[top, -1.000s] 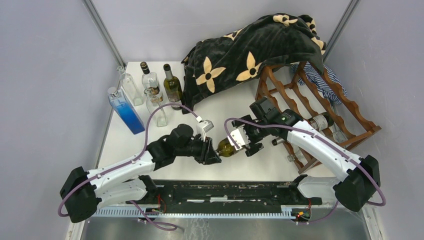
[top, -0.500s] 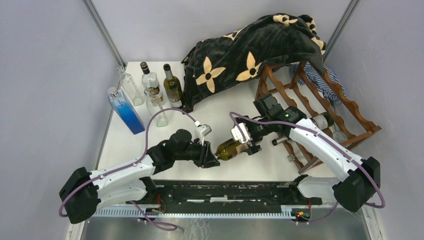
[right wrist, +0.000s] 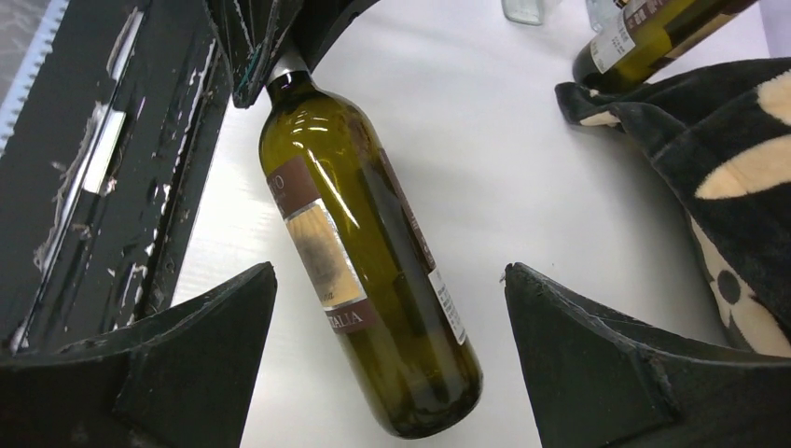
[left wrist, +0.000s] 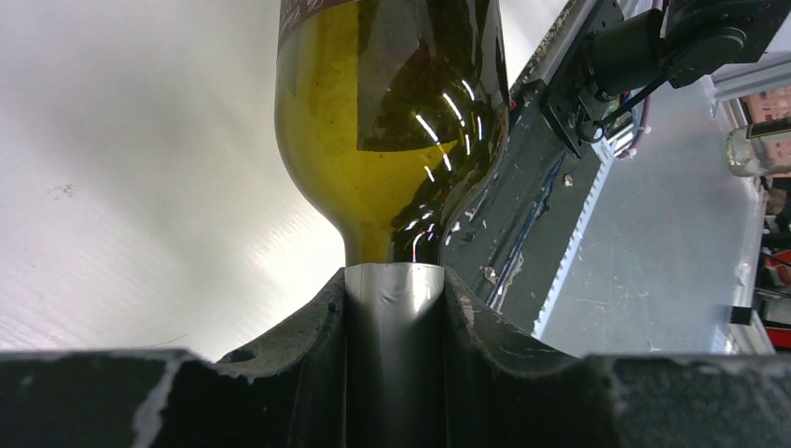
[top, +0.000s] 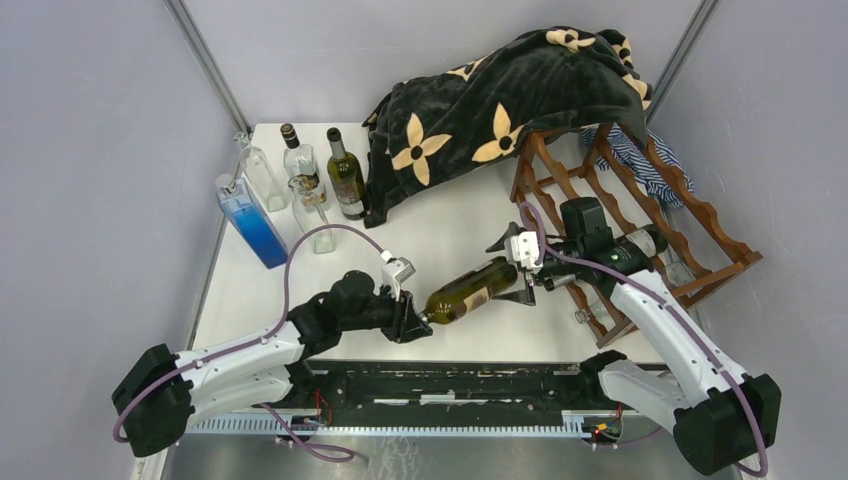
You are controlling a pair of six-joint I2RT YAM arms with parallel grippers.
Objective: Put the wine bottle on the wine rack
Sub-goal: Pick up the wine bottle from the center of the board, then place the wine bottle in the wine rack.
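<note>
A green wine bottle (top: 468, 291) with a brown label lies nearly level over the table's front middle, base pointing right toward the wine rack (top: 700, 215). My left gripper (top: 411, 318) is shut on its foil-wrapped neck (left wrist: 392, 294), and the olive body (left wrist: 392, 121) fills the left wrist view. My right gripper (top: 522, 272) stands open at the bottle's base end. In the right wrist view the bottle (right wrist: 364, 280) runs between the two wide-spread fingers (right wrist: 196, 355), with gaps on both sides. The rack is dark reddish-brown with wavy rails.
A black flowered blanket (top: 500, 100) drapes over the rack's back, with a striped cloth (top: 640, 155) beside it. Bottles (top: 640, 243) lie in the rack. A blue bottle (top: 252, 222), clear bottles and an upright green bottle (top: 346, 175) stand back left. A black rail (top: 450, 385) edges the front.
My right gripper has risen a little and turned, uncovering the bottle's body. The left arm shifted slightly left, still gripping the neck.
</note>
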